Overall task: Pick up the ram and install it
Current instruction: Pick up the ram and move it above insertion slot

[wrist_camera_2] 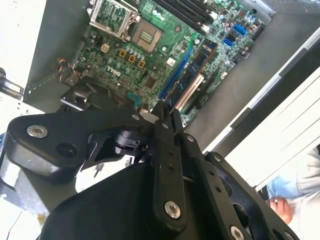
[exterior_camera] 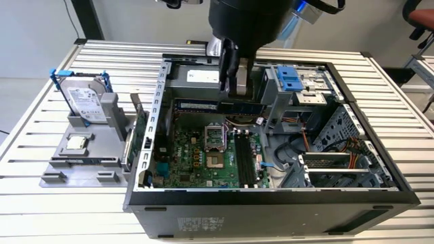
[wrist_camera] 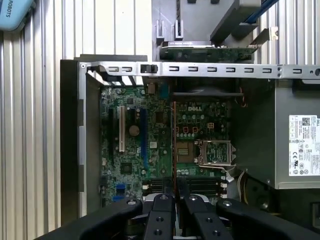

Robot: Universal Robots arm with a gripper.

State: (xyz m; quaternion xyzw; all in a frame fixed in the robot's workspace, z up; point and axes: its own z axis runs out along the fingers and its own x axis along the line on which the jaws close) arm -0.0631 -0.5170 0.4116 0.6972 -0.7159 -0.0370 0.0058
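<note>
Your hand has the ram clamped over the open computer case.

In the exterior view your hand point(exterior_camera: 236, 99) is held above the computer case point(exterior_camera: 271, 203), fingers closed tight on the ram point(exterior_camera: 196, 105). The ram hangs level above the green board point(exterior_camera: 190, 157), turned crosswise to the black memory slots point(exterior_camera: 245, 157) and not seated in them. In the first wrist view you look down past the hand point(wrist_camera: 176, 192) along the ram's thin edge, beside the bare processor socket point(wrist_camera: 216, 152). On the surface point(exterior_camera: 40, 203), toward the exterior view's left, a hard drive point(exterior_camera: 85, 99) in a blue frame and a green card point(exterior_camera: 139, 134) stand in a grey holder point(exterior_camera: 88, 152).
</note>
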